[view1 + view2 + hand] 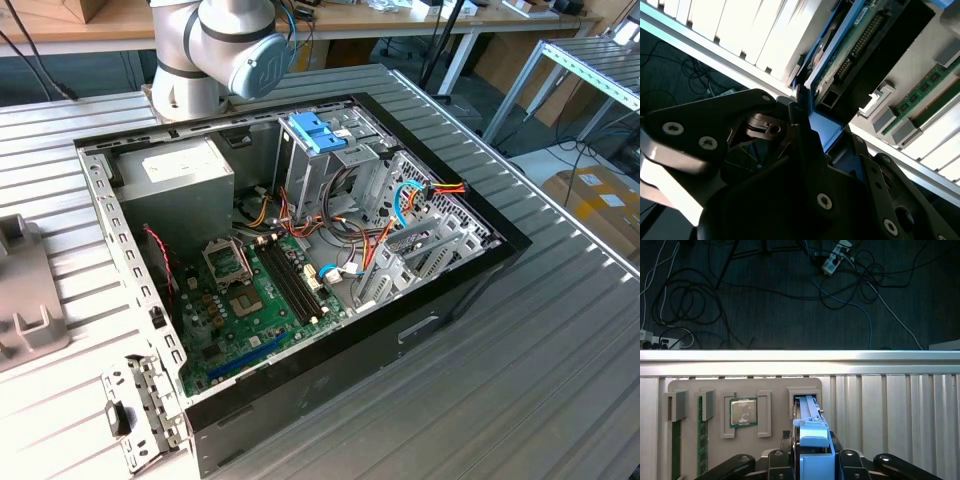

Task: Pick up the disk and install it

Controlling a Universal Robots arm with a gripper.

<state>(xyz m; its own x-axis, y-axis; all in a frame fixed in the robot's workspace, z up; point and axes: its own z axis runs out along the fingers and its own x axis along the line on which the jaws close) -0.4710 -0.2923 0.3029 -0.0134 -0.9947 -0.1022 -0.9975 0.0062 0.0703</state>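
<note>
The pincer point(813, 465) clamps the disk point(808, 407) by its light-blue bracket point(815, 442); the disk stands on edge in a slot of the grey holder point(775, 390) on the ribbed surface point(890, 410). The white label point(172, 163) on the power supply point(195, 205) is unreadable.

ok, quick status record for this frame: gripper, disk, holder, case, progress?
gripper: shut on disk, seen in both wrist views
disk: on edge in a holder slot, blue end toward gripper
holder: grey tray on slatted table; also carries a chip and memory sticks
case: open, motherboard exposed, in exterior view
progress: disk gripped, not installed
</note>
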